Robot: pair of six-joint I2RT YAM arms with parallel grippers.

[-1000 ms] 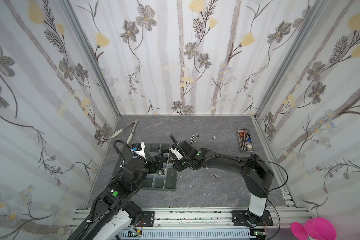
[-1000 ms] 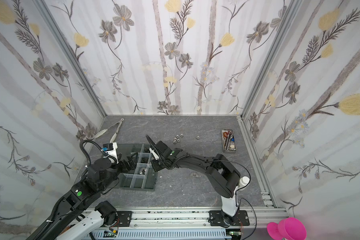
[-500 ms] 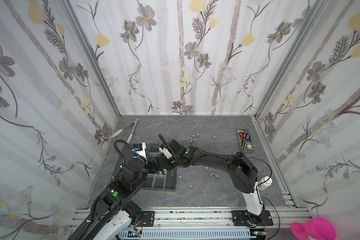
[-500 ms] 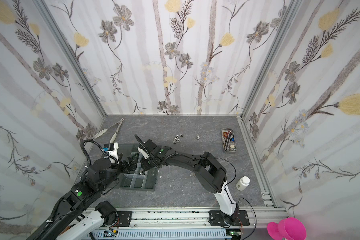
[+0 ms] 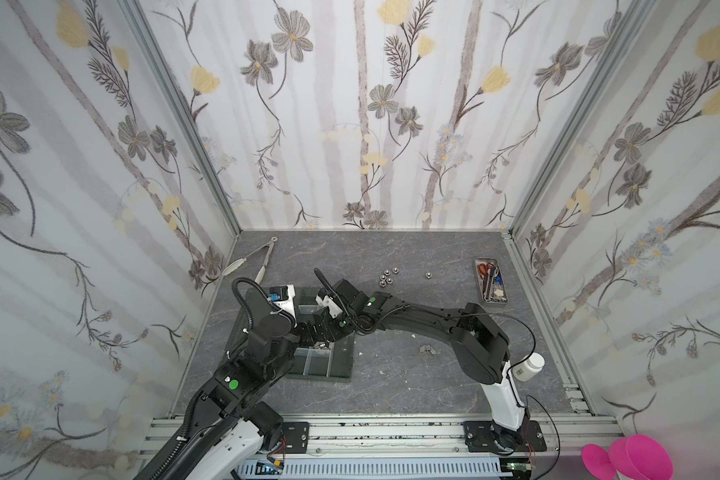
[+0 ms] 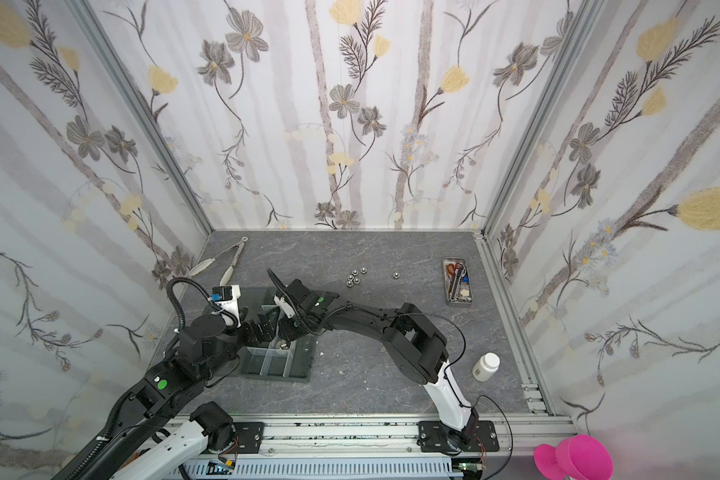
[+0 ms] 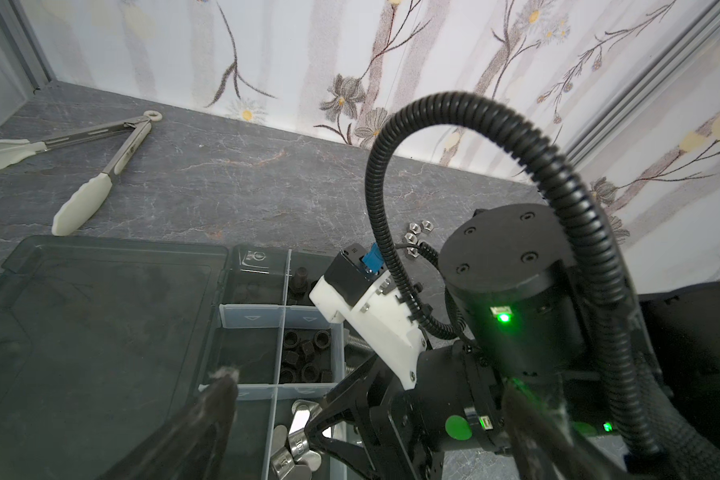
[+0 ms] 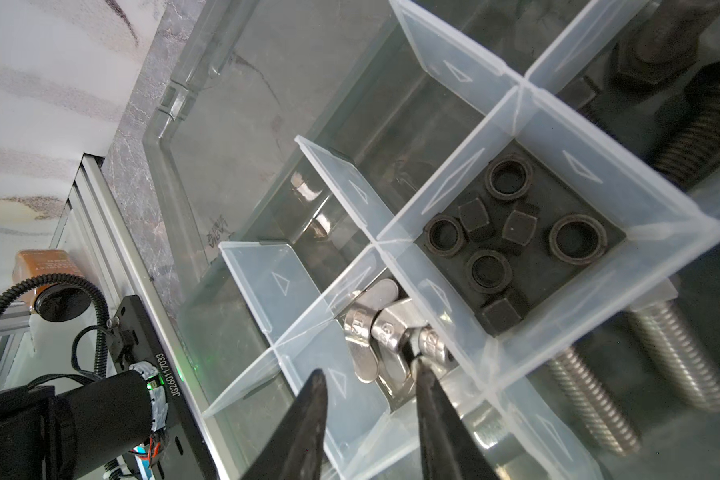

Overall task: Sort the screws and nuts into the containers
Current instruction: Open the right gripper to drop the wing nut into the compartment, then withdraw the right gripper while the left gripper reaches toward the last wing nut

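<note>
The right gripper hangs with jaws parted over the organiser tray. Silver wing nuts lie in the cell at its twelve o'clock, one fingertip against them. Black nuts fill the cell between one and two o'clock, and silver screws lie at three o'clock.

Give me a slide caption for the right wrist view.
Right gripper, jaws parted, at the cell of silver wing nuts; black nuts sit in the next cell.
</note>
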